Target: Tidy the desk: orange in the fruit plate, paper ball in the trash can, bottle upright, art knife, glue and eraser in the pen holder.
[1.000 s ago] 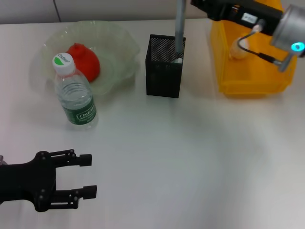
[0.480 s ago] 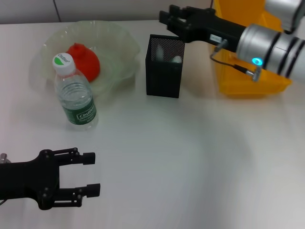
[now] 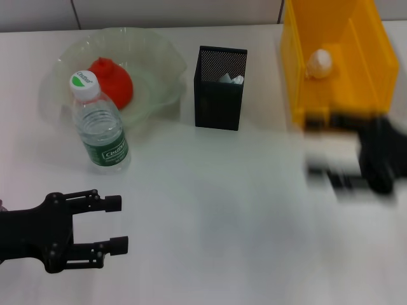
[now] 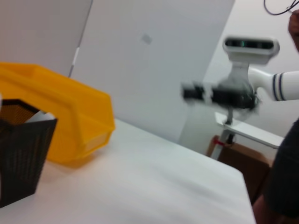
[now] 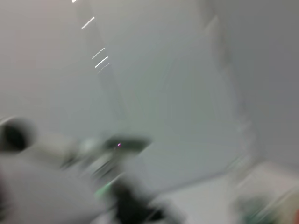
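An orange (image 3: 112, 80) lies in the translucent fruit plate (image 3: 159, 57) at the back left. Just in front of it, a clear bottle (image 3: 99, 127) with a white cap stands upright. Pale items show inside the black mesh pen holder (image 3: 219, 95), which also appears in the left wrist view (image 4: 18, 154). A paper ball (image 3: 320, 62) rests in the yellow trash can (image 3: 356, 95). My left gripper (image 3: 117, 222) sits open and empty at the front left. Blurred with motion, my right gripper (image 3: 318, 147) is in front of the trash can, open with nothing in it.
In the left wrist view the yellow trash can (image 4: 65, 121) stands behind the pen holder, and my right arm (image 4: 224, 93) shows far off. A white wall runs along the table's back edge. The right wrist view is a blur.
My right gripper let go of the grey stick-like item over the pen holder, then swung away to the front of the trash can. The left gripper has hardly moved.
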Tool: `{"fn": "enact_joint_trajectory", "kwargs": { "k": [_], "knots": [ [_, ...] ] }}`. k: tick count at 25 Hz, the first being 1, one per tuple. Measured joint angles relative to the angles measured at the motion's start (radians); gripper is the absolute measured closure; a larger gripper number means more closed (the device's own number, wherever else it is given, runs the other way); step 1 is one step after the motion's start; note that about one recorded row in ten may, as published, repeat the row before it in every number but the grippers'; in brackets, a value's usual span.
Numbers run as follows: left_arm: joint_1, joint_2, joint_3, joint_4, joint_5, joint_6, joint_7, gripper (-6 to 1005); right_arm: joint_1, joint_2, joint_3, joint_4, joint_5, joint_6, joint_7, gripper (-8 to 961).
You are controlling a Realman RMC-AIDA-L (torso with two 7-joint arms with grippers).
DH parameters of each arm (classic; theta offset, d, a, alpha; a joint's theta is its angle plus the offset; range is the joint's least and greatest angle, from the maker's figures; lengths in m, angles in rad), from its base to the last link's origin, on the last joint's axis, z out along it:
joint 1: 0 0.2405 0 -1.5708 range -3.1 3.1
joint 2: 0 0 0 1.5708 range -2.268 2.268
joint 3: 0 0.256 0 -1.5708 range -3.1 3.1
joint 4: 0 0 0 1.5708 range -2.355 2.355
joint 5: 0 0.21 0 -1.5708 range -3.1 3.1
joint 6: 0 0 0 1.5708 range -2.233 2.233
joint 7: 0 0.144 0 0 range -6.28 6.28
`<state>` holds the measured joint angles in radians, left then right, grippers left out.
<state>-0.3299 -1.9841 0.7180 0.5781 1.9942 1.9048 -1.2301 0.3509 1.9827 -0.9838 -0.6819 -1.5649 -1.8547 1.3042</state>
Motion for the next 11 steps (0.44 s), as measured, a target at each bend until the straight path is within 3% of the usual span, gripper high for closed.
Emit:
{"fn": "enact_joint_trajectory", "kwargs": {
  "k": [3, 7, 11],
  "knots": [
    [-0.007, 0.001, 0.000, 0.005, 0.000, 0.044, 0.003, 227, -0.019, -0.005, 0.064, 0.007, -0.173, -0.132, -0.015, 245],
    [-0.024, 0.001, -0.002, 0.006, -0.002, 0.065, 0.001, 227, -0.036, 0.029, 0.086, 0.013, -0.277, -0.150, -0.042, 127],
    [-0.033, -0.004, -0.002, 0.006, -0.002, 0.067, 0.000, 227, -0.038, 0.032, 0.098, 0.031, -0.277, -0.147, -0.062, 127]
  ]
}}
